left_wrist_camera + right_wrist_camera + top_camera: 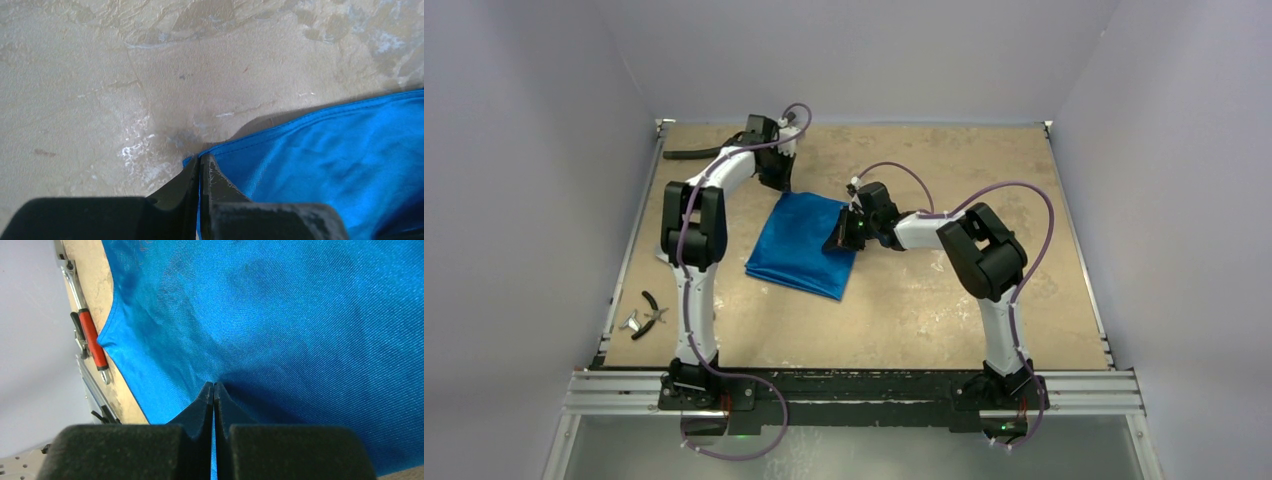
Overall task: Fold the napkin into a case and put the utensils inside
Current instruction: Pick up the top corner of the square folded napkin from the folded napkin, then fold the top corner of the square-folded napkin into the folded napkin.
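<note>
Napkin [799, 245]: shiny bright blue cloth, one piece, lying near the middle of the table [944, 300] between the two arms. From overhead it reads as a slanted four-sided shape, with its long sides running from the far right toward the near left. Its surface is smooth with shallow wrinkles. Whether it is doubled over cannot be told.

Left gripper [784, 185]: at the far corner of the napkin, arm reaching across the far left of the table. In the left wrist view the gripper [201, 159] is clenched. Its two black fingers [220, 182] are pressed together on the very corner of the cloth [340, 165], with blue showing in the seam between them. Bare, mottled tan tabletop [100, 90] lies beyond the corner.

Right gripper [842, 240]: at the napkin's right edge, about midway along it. In the right wrist view the gripper [214, 386] is likewise clamped tight, with a thin strip of blue caught between the fingers [197, 407]. Satin weave [300, 315] fills almost the whole view, and one corner is drawn out to a point at the left.

Hose [694, 153]: long, black, at the far left corner of the table, well apart from the cloth.

Pliers [653, 306]: black-handled, at the left edge, near side.

Wrench [90, 337]: silver with a red handle, along the table's left edge, seen in the right wrist view.
</note>
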